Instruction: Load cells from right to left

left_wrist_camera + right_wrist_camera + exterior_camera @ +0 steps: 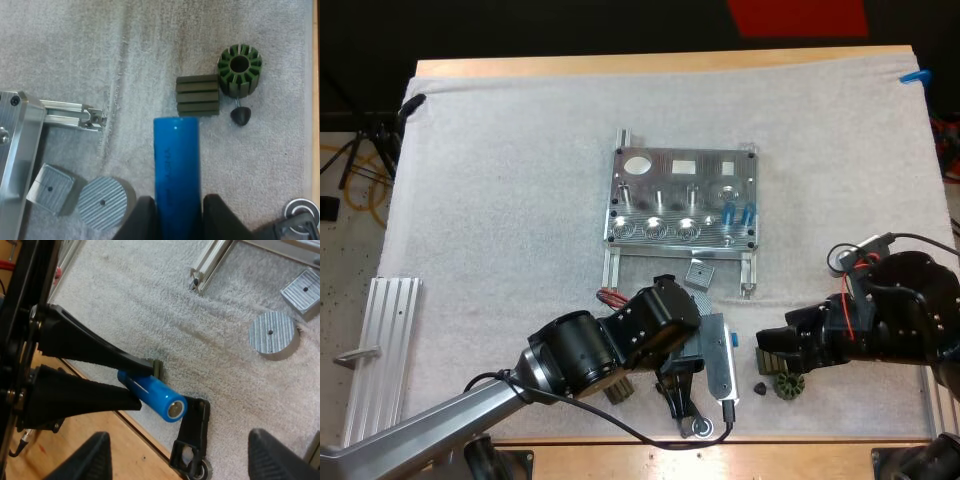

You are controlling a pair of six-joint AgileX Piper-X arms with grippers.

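One metal fixture (682, 198). Three blue cylinders (176, 170), two of them seemingly in the fixture. Four small dark parts (198, 95). One square metal block (50, 189), one ribbed disc (102, 202).

The blue cell (176, 175) runs past the picture's edge between the left tool's fingers (137, 220).

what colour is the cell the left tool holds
Bright blue cell, clearest in the left wrist view.
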